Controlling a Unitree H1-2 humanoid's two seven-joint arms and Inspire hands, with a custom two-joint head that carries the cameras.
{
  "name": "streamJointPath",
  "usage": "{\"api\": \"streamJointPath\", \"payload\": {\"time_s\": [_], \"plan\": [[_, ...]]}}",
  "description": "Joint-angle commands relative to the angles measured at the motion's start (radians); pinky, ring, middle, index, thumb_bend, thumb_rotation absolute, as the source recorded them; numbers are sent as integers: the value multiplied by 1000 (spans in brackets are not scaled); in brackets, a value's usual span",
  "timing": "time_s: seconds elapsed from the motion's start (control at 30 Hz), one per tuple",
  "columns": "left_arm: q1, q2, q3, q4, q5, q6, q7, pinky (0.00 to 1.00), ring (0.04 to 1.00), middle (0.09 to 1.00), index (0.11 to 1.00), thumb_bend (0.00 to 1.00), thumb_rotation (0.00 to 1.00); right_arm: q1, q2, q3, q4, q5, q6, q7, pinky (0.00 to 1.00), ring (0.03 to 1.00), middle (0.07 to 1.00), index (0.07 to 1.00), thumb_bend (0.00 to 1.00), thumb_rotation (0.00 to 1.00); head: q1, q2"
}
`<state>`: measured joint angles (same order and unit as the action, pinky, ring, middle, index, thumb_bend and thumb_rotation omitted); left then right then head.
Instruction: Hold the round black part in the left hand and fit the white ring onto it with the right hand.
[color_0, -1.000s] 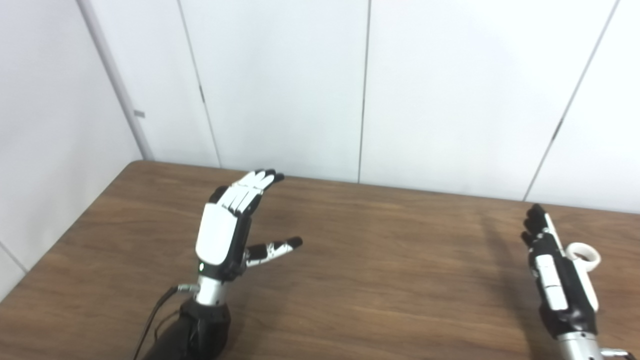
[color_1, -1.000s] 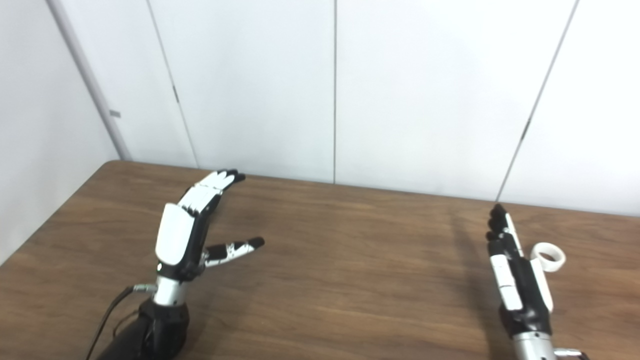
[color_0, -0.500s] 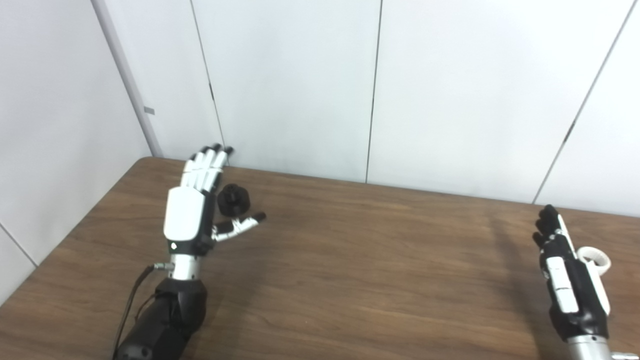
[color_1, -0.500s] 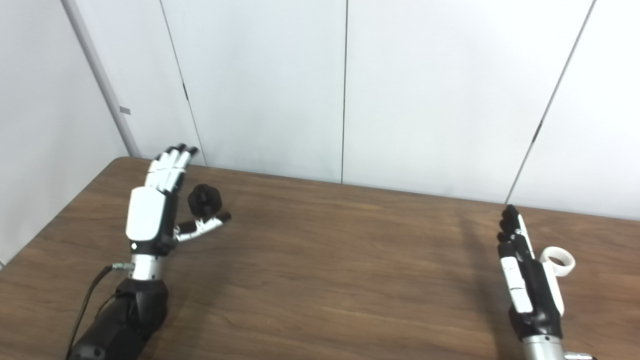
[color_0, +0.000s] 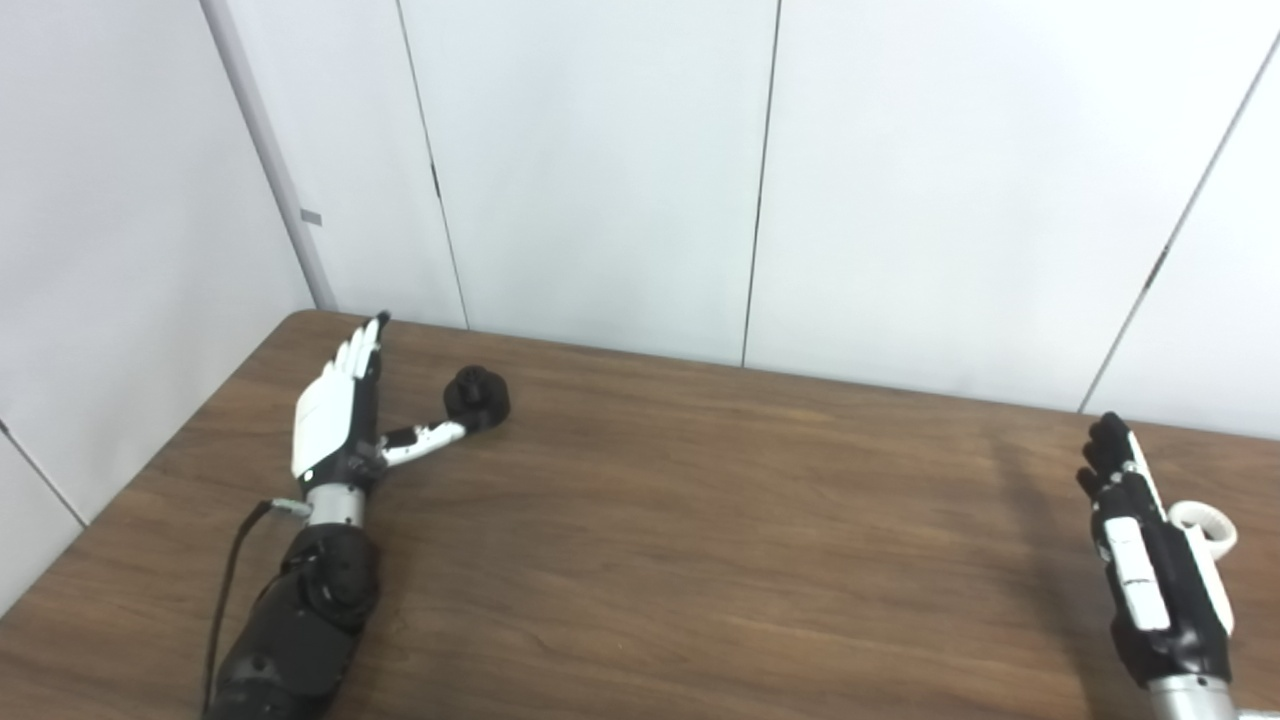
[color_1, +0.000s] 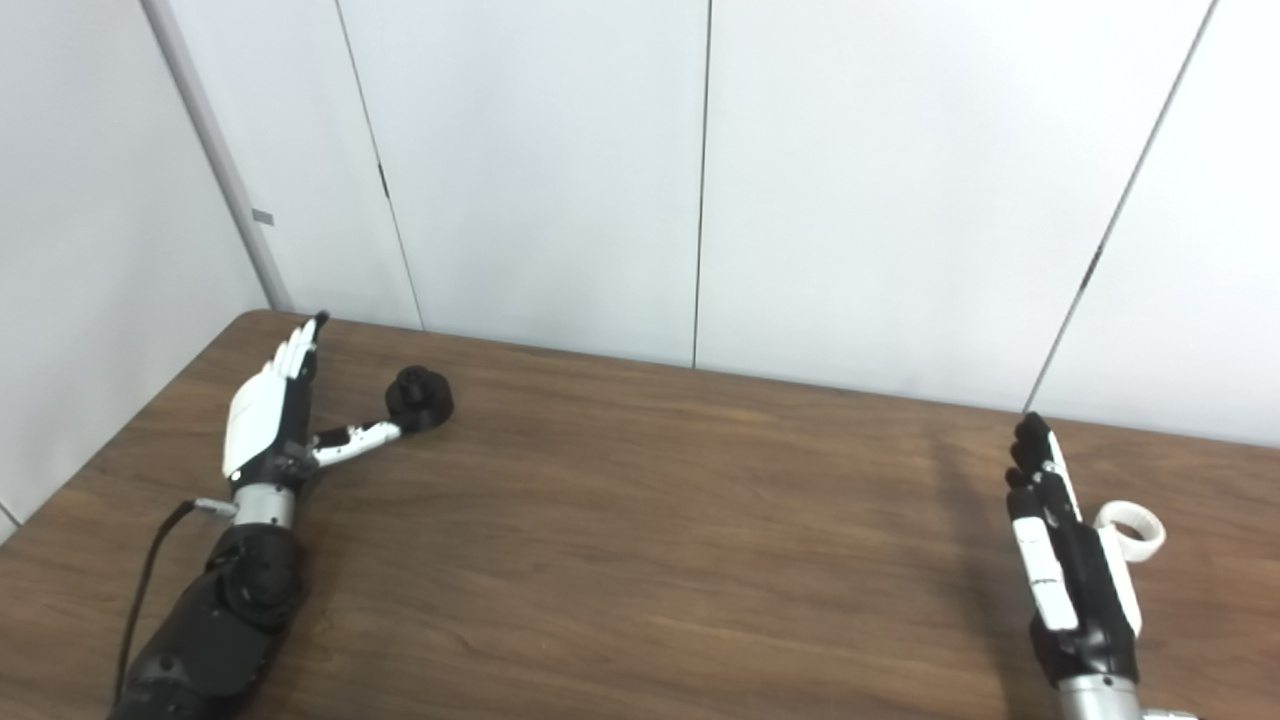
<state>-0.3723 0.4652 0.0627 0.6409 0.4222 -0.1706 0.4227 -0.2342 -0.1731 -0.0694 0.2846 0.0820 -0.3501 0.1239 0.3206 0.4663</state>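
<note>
While the round black knurled plastic part (color_0: 477, 397) rests on the brown wooden table (color_0: 700, 520) at the thumb tip of the open-fingered left hand (color_0: 335, 420), ungrasped, the right hand (color_0: 1150, 560), fingers extended, stands beside the small white plastic ring (color_0: 1205, 527); both pickups likely come next.

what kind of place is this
Probably a lab or office test room: a bare wooden table against plain white wall panels, holding only a round black part and a white ring.
</note>
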Motion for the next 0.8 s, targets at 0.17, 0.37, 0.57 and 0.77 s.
{"api": "streamJointPath", "payload": {"time_s": [0.17, 0.37, 0.57, 0.77], "plan": [[-45, 111, -20, -18, -68, 55, -224, 1000, 1000, 1000, 999, 1000, 430, 88, 19, -1, 62, 27, 5, 5, 1000, 1000, 1000, 1000, 386, 850, 7, 6], [-58, 177, -51, -10, -81, 36, -344, 999, 1000, 1000, 950, 1000, 426, 92, 22, 4, 41, 21, 22, 0, 1000, 1000, 1000, 1000, 384, 869, 10, 17], [-66, 202, -65, -4, -71, 28, -378, 991, 990, 991, 866, 1000, 374, 94, 21, 5, 38, 24, 18, 5, 1000, 1000, 1000, 1000, 381, 878, 6, 22], [-81, 200, -82, 41, -49, -5, -354, 1000, 987, 946, 781, 1000, 285, 101, 15, 5, 32, 18, 13, 5, 1000, 1000, 998, 1000, 384, 869, -2, 30]]}}
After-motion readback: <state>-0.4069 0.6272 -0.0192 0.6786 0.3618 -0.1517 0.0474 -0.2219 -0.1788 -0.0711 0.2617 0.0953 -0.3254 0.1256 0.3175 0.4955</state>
